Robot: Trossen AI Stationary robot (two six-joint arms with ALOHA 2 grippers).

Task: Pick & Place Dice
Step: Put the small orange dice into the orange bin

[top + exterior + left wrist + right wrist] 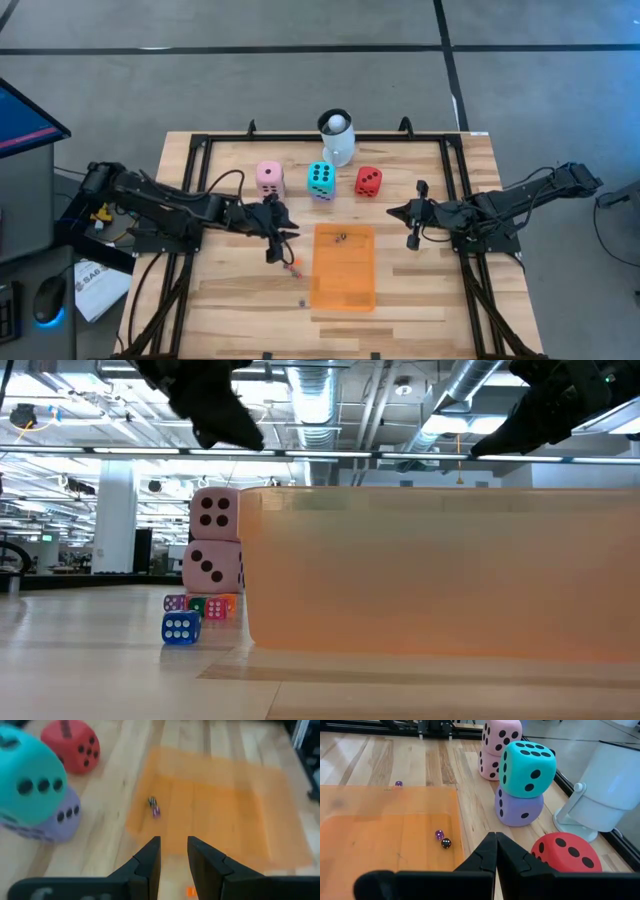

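Two pink dice stand stacked, and the teal die sits on the purple die. The red die rests on the table beside them, all at the far side. Two bead-sized dice lie inside the orange tray. More tiny dice lie on the wood left of the tray. My left gripper hovers part open over the wood left of the tray, holding nothing. My right gripper is shut and empty, right of the tray.
A white mug with a ball stands at the far edge behind the big dice. The tray's translucent wall fills the middle and right of the low view. Black frame rails run along the table's sides. Bare wood lies near the front edge.
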